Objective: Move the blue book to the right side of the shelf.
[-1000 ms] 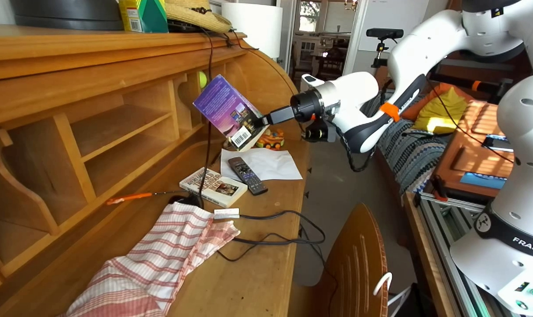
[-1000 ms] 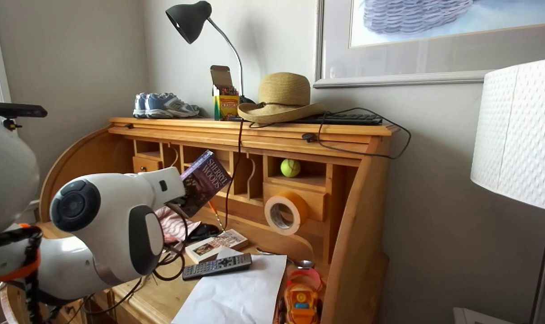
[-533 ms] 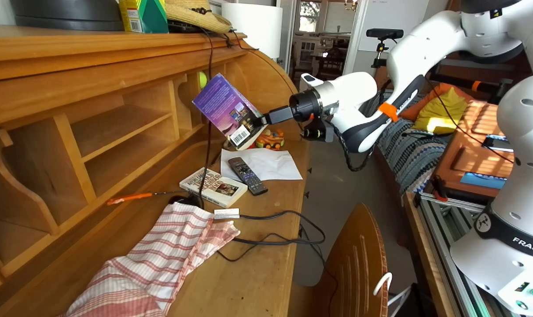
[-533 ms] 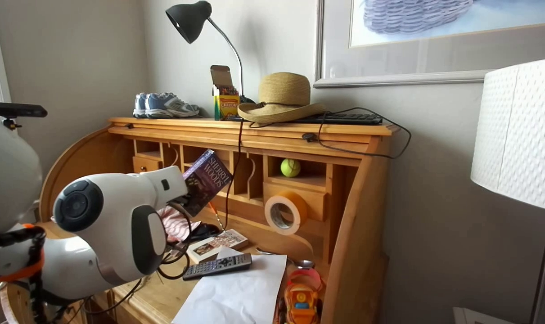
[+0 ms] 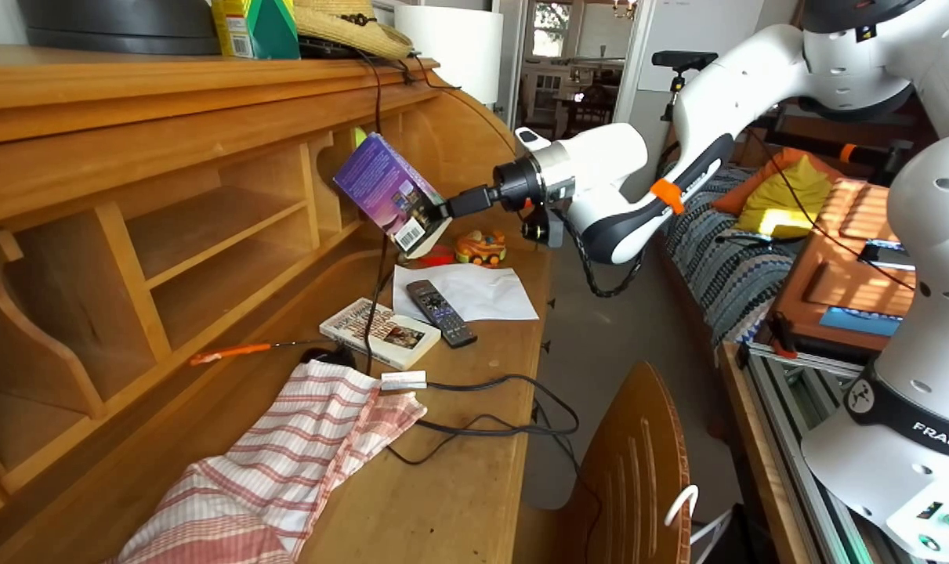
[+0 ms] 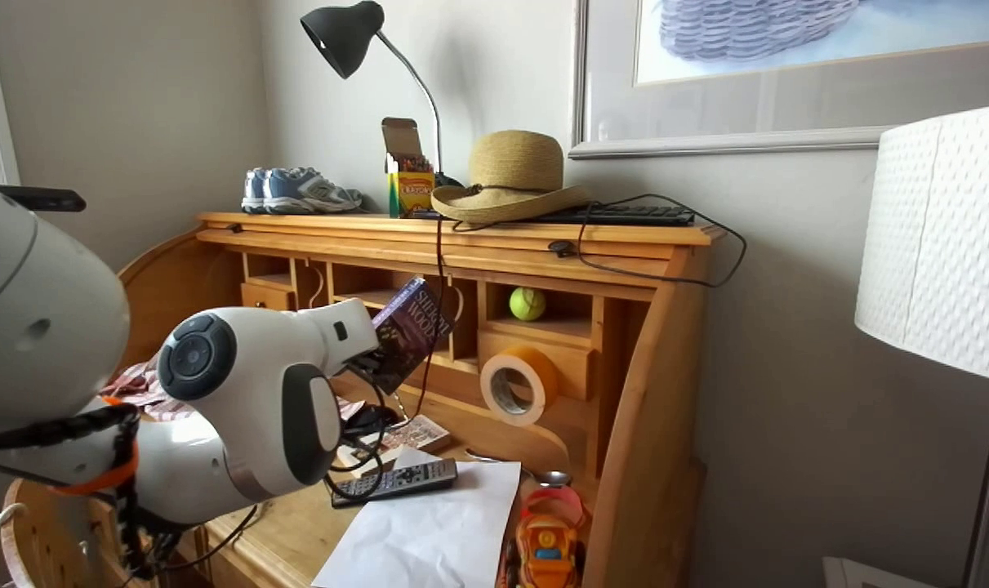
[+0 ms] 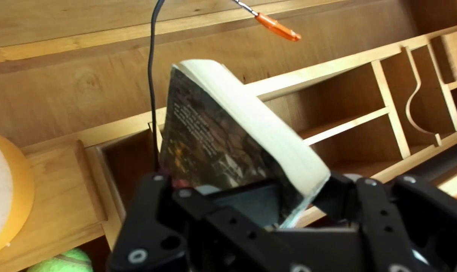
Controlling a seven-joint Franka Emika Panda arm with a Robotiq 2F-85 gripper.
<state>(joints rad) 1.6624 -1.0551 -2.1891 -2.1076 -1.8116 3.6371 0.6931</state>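
The blue book [image 5: 388, 192], with a blue-purple cover, is held tilted in the air in front of the shelf [image 5: 168, 149]. It also shows in an exterior view [image 6: 412, 335] and in the wrist view [image 7: 209, 139]. My gripper [image 5: 443, 210] is shut on the book's lower corner; in the wrist view [image 7: 294, 192] one finger lies on each side of it. The shelf has open cubbyholes and curved dividers, seen in an exterior view [image 6: 339, 245] as well. The gripper's fingers are mostly hidden behind the wrist there.
A black cable [image 6: 440, 269] hangs in front of the shelf and crosses the book. A tape roll [image 6: 514, 388] and tennis ball [image 6: 527, 304] sit at the right cubbies. A remote [image 5: 441, 313], white book [image 5: 380, 333], paper [image 5: 474, 294], toy car [image 5: 480, 249] and cloth [image 5: 286, 446] lie below.
My gripper has carried the book along the shelf, rightward in an exterior view, past the curved dividers' left side. The hanging cable has shifted the same way. The book stays gripped.
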